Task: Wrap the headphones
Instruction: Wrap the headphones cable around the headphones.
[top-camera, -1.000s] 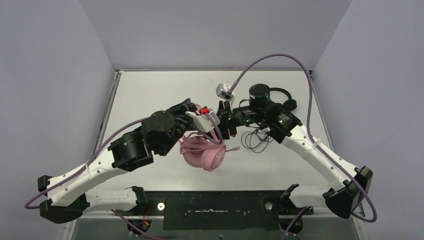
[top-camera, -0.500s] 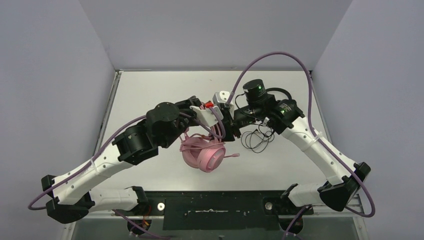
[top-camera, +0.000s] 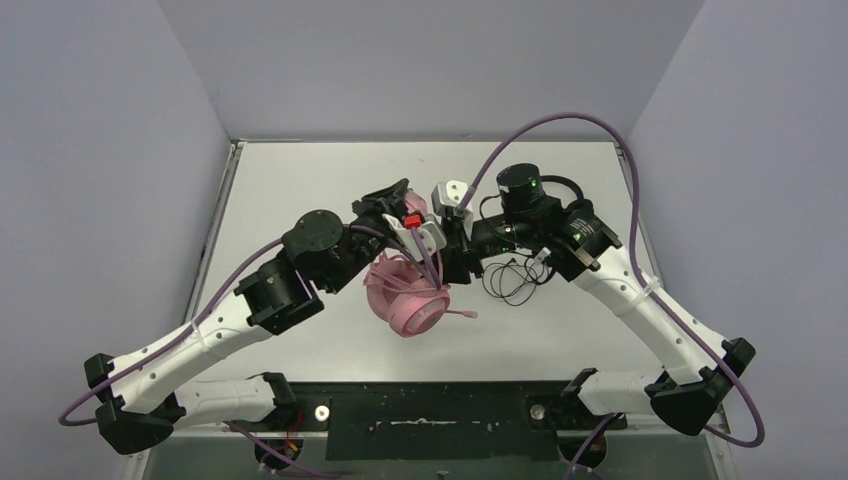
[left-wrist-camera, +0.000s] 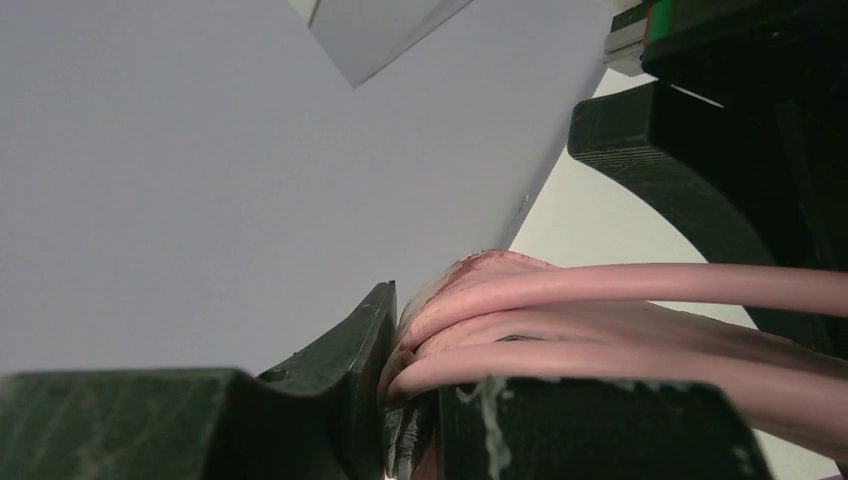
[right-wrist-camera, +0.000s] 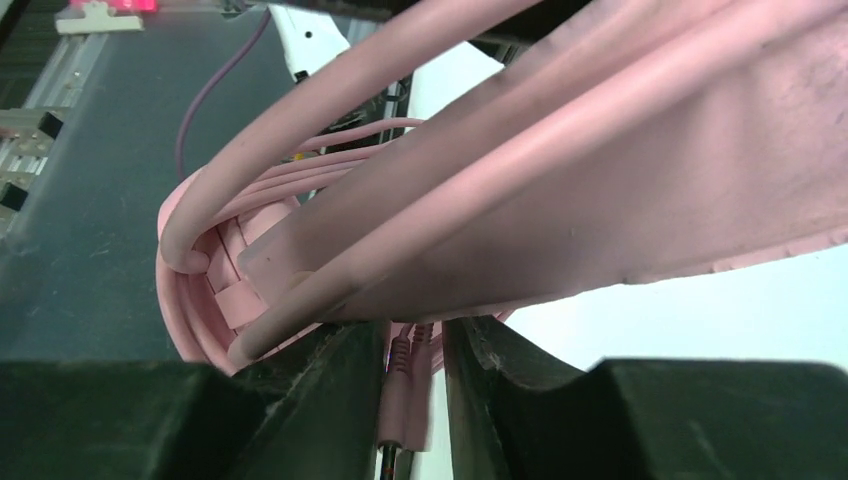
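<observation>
The pink headphones hang above the middle of the table, their pink cable wound in several strands along the headband. My left gripper is shut on the headband and its cable strands, seen close in the left wrist view. My right gripper is right beside the earcups. In the right wrist view its jaws stand narrowly apart around the cable's two pink plugs, under the headband. The black headphones lie at the back right behind my right arm, their thin black cable loose on the table.
The white table is walled by grey panels at the back and both sides. Purple robot cables arch over the right arm. My two wrists are nearly touching above the table's middle.
My left arm has swung toward the back, carrying the pink headphones slightly back and right. My right wrist has turned and moved slightly to the right.
</observation>
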